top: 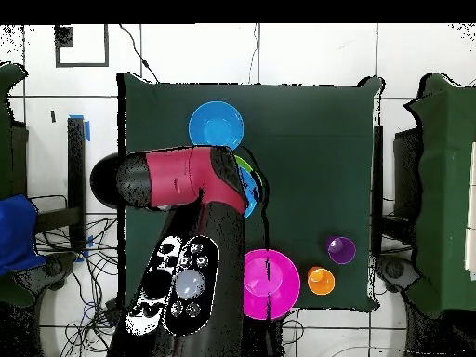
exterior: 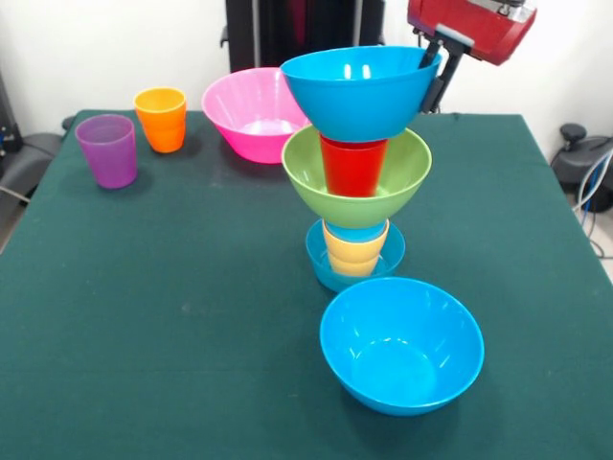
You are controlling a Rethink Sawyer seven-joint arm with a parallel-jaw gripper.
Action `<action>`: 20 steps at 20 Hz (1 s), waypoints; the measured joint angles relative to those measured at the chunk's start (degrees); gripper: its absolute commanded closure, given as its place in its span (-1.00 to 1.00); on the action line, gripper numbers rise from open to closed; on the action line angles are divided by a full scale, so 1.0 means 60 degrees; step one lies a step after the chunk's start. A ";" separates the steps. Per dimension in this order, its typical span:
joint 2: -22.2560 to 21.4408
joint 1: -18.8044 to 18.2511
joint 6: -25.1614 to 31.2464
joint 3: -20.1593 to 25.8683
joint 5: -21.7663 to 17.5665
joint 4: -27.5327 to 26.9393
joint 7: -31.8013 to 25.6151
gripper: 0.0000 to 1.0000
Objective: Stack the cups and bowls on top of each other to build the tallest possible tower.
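Observation:
The tower stands mid-table: a small blue bowl (exterior: 326,264) at the base, a yellow-orange cup (exterior: 354,257) with a light blue band (exterior: 356,233) above it, a green bowl (exterior: 308,171), a red cup (exterior: 352,168), and a large blue bowl (exterior: 359,91) on top. My gripper (exterior: 436,65) comes in from the upper right and is shut on the right rim of that top blue bowl, one finger inside and one outside. In the overhead view my arm (top: 177,177) hides most of the tower; only a green and a blue sliver (top: 244,165) show.
A second large blue bowl (exterior: 400,345) (top: 215,125) sits upright in front of the tower. A pink bowl (exterior: 251,113) (top: 271,284), an orange cup (exterior: 162,119) (top: 321,280) and a purple cup (exterior: 107,149) (top: 341,249) stand at the far left on the green table (exterior: 144,316).

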 measured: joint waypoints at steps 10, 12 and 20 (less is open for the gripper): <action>0.0001 -0.0093 0.0002 0.0043 0.0000 0.0000 0.0000 1.00; 0.0000 -0.0093 0.0001 0.0057 0.0000 0.0000 0.0000 1.00; 0.0002 -0.0151 0.0002 0.0186 0.0000 -0.0001 0.0000 -1.00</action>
